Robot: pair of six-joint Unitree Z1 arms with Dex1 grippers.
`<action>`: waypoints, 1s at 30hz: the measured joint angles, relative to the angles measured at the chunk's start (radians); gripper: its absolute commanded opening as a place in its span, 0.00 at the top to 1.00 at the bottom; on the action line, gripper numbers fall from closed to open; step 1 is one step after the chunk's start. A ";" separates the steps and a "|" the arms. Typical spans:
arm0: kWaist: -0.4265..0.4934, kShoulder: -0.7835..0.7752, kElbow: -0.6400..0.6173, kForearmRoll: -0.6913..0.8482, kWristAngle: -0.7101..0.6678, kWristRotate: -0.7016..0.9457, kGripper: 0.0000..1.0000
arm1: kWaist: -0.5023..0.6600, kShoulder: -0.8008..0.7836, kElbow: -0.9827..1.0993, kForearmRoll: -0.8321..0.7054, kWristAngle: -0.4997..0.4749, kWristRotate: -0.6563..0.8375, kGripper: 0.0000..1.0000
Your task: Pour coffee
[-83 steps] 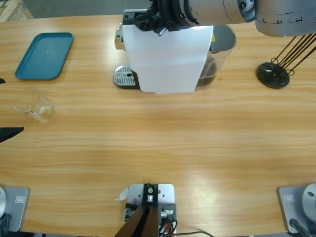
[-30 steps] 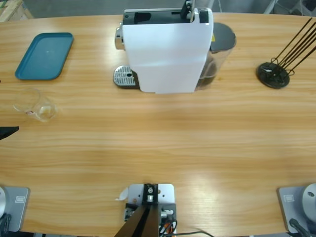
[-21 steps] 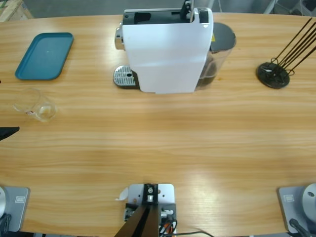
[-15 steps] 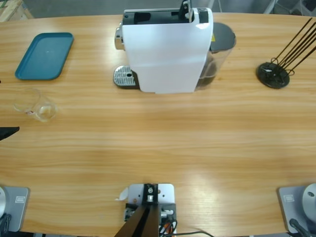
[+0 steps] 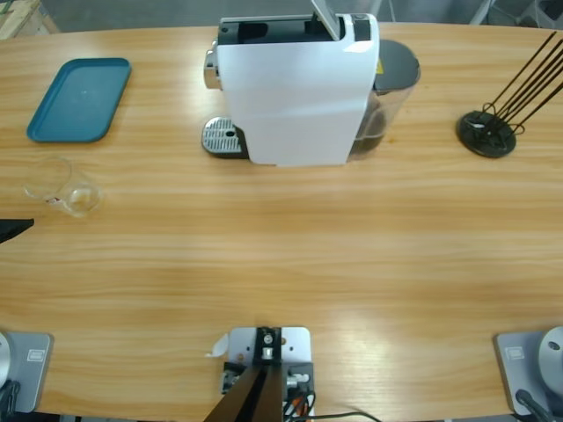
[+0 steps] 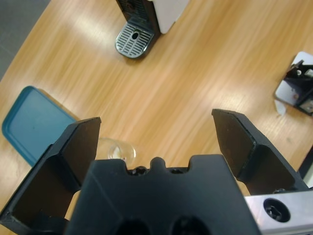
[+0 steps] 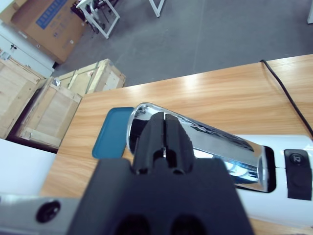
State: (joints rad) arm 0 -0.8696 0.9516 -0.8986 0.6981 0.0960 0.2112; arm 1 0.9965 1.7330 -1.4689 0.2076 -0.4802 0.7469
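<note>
The left gripper [image 6: 156,120] has its jaws spread wide and holds nothing. In the left wrist view, the clear glass [image 6: 118,149] stands on the bench [image 6: 205,63] low in the frame, between the jaws and nearer the left-hand one, partly hidden behind the gripper's body and touching neither jaw. I cannot make out any coffee in it; it looks clear in both views that show it. From overhead the same glass [image 5: 63,186] sits at the left of the frame, below the teal tray [image 5: 79,98], with only a black tip of the left gripper [image 5: 14,229] showing at the left edge just below it.

The right gripper [image 7: 165,117] has its jaws pressed together with nothing between them. It points down at the chrome lever [image 7: 205,147] on top of the white coffee machine [image 5: 295,92], and I cannot tell whether it touches it. Overhead, the lever [image 5: 325,16] stands raised at the top middle, and the right arm itself is out of that frame.

The black button [image 7: 296,174] at the right edge carries a small cup symbol. The blue print on the cardboard box [image 7: 41,19] at upper left is too small for me to read.

The perforated drip tray [image 5: 223,136] is bare.
</note>
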 measured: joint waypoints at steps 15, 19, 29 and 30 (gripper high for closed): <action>0.000 0.000 0.005 0.000 0.000 0.000 0.00 | 0.043 0.158 -0.052 0.000 -0.004 0.003 1.00; 0.000 0.000 0.009 0.000 0.000 0.000 0.00 | 0.046 0.170 -0.056 0.002 -0.008 0.003 1.00; 0.000 0.000 0.010 0.000 0.000 0.000 0.00 | 0.047 0.187 -0.078 0.043 -0.008 0.007 1.00; 0.000 0.000 0.010 0.000 0.000 0.000 0.00 | 0.047 0.187 -0.078 0.044 -0.008 0.007 1.00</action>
State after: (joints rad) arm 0 -0.8694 0.9514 -0.8886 0.6982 0.0961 0.2112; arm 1 1.0435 1.9205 -1.5467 0.2511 -0.4879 0.7538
